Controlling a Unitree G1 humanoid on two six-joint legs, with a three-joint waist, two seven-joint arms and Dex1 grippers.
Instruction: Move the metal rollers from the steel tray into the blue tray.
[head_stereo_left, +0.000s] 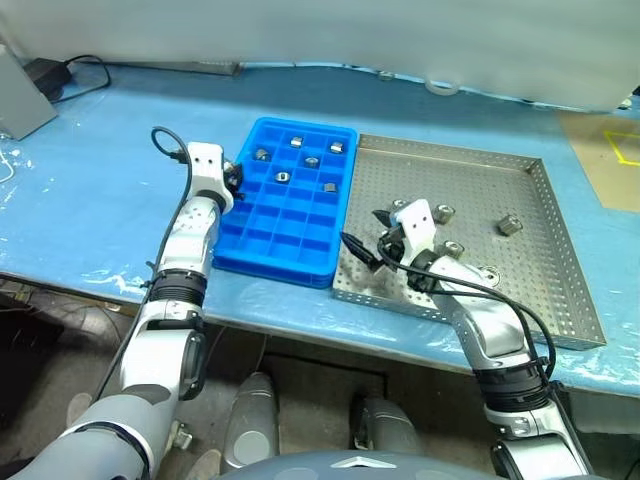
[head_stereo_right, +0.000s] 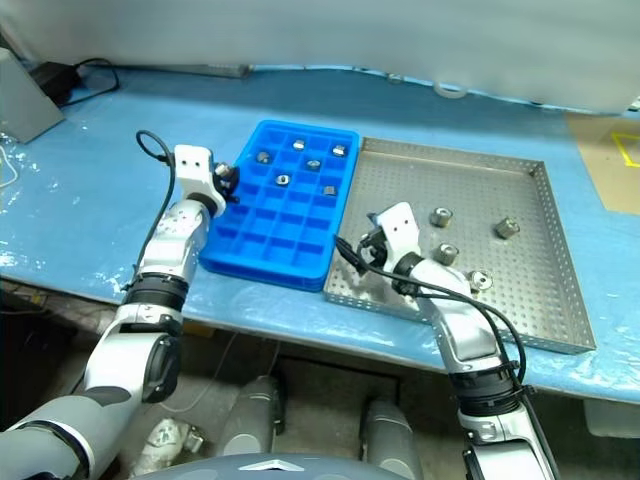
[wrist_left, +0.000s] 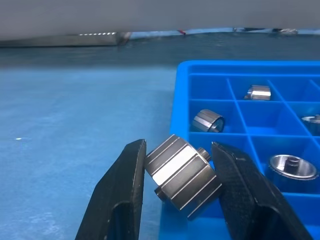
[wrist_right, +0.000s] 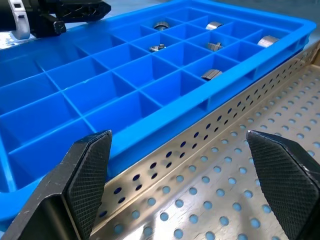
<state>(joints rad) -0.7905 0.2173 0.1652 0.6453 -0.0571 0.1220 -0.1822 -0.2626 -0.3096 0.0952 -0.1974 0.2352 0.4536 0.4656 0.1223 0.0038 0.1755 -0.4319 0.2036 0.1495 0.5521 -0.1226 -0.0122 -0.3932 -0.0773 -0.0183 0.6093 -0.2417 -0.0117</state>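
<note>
The left gripper (wrist_left: 177, 170) pinches one shiny ribbed metal roller (wrist_left: 182, 176) beside the bright blue compartment tray (head_stereo_left: 262, 250); next, place it in an empty cell. The right gripper (wrist_right: 192, 172) gapes empty over the perforated steel tray (head_stereo_left: 520, 270), where other rollers (head_stereo_left: 509, 226) remain

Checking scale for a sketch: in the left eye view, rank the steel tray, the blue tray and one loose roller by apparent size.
1. Perforated rectangular steel tray, largest.
2. Bright blue compartmented plastic tray, narrower.
3. Small silver metal roller on the steel tray's floor, by far the smallest.
</note>
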